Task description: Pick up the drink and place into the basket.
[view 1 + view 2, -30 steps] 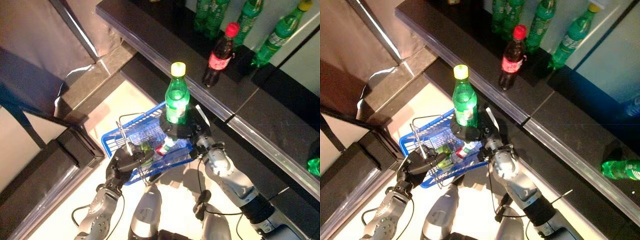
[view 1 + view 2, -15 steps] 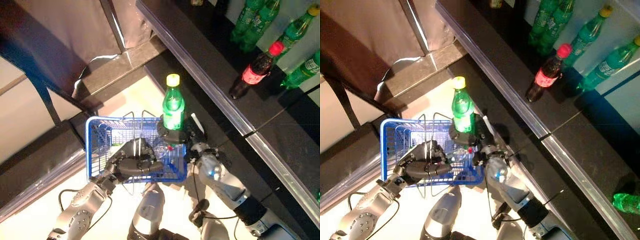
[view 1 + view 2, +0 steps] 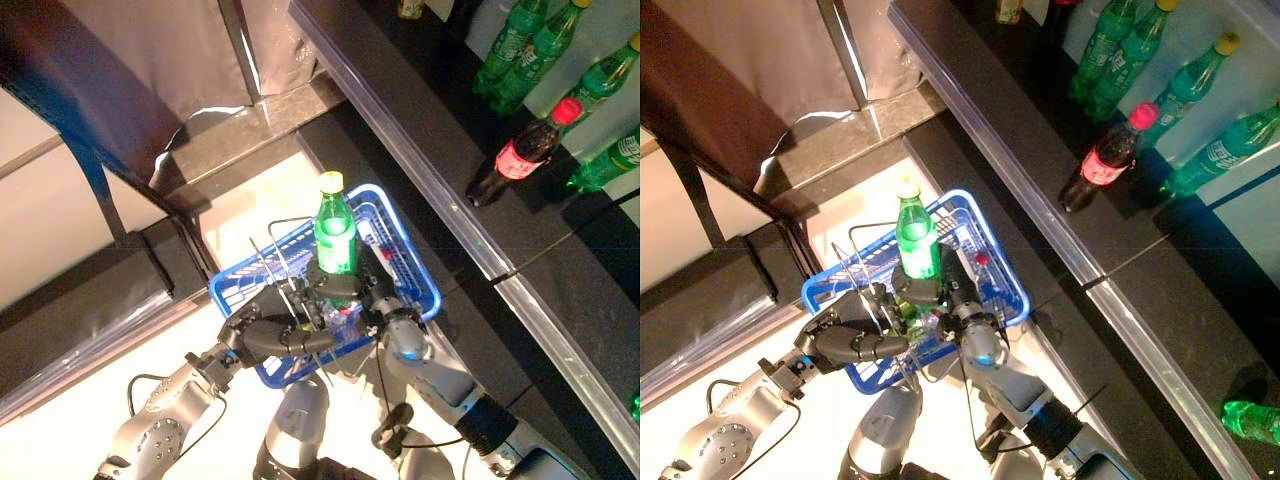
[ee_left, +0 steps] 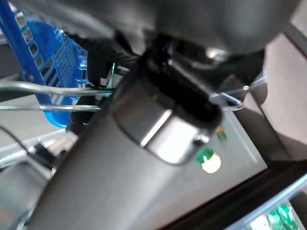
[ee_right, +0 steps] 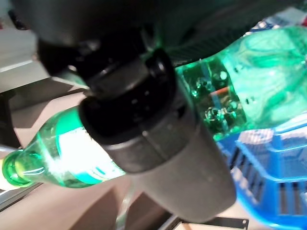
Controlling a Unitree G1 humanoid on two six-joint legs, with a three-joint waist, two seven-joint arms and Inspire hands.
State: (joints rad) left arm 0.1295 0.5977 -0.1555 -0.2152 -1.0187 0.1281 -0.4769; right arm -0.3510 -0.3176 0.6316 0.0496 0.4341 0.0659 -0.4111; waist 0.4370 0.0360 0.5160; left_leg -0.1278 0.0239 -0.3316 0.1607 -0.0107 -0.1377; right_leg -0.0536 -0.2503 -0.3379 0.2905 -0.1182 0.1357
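My right hand (image 3: pixel 372 297) is shut on a green bottle with a yellow cap (image 3: pixel 334 236) and holds it upright over the blue basket (image 3: pixel 418 284). The bottle's lower part is down between the basket's walls. It also shows in the right wrist view (image 5: pixel 249 96), with the hand's fingers (image 5: pixel 144 120) curled round it. My left hand (image 3: pixel 268 335) is shut on the basket's thin wire handles (image 3: pixel 285 290) and holds the basket raised in front. Other drinks lie inside the basket, among them one with a red cap (image 3: pixel 983 262).
A dark counter (image 3: pixel 430 150) runs along the right. On it stand green bottles (image 3: pixel 520 55) and a dark bottle with a red cap (image 3: pixel 522 152). Another green bottle (image 3: pixel 1252 420) lies at the far right. A dark step and a curtain are at the left.
The blue basket has swung up and to the right under the bottle. The green bottle has come down into it. The camera has shifted a little.
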